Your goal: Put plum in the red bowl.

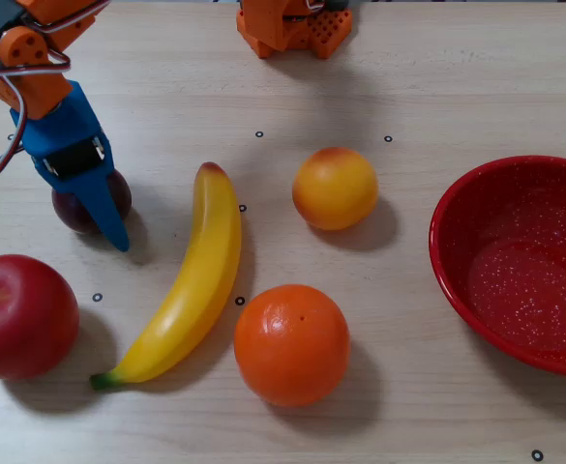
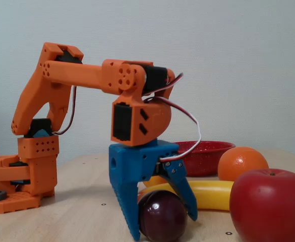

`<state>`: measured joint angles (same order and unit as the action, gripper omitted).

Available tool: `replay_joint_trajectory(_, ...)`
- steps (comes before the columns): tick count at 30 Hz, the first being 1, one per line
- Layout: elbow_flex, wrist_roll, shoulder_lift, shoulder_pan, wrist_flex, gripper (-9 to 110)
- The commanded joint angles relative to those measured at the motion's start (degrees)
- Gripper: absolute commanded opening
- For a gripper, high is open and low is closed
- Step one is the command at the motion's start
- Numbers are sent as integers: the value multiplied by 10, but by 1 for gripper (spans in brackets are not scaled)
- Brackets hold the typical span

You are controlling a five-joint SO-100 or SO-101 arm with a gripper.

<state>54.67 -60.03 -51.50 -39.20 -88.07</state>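
Plum (image 2: pixel 163 216) rests on pale wooden table (image 1: pixel 408 87).

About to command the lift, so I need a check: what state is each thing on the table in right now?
gripper: jaws down around the plum, grip unconfirmed
plum: on the table, between the fingers
red bowl: upright, empty
banana: lying flat, untouched
peach: resting free
orange: resting free
apple: resting upright
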Motion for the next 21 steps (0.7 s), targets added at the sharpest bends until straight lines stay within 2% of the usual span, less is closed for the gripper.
replay_joint_trajectory(1,-22,15,-52,7,11,37)
replay_joint_trajectory(21,-22,10,-50,4,25,34)
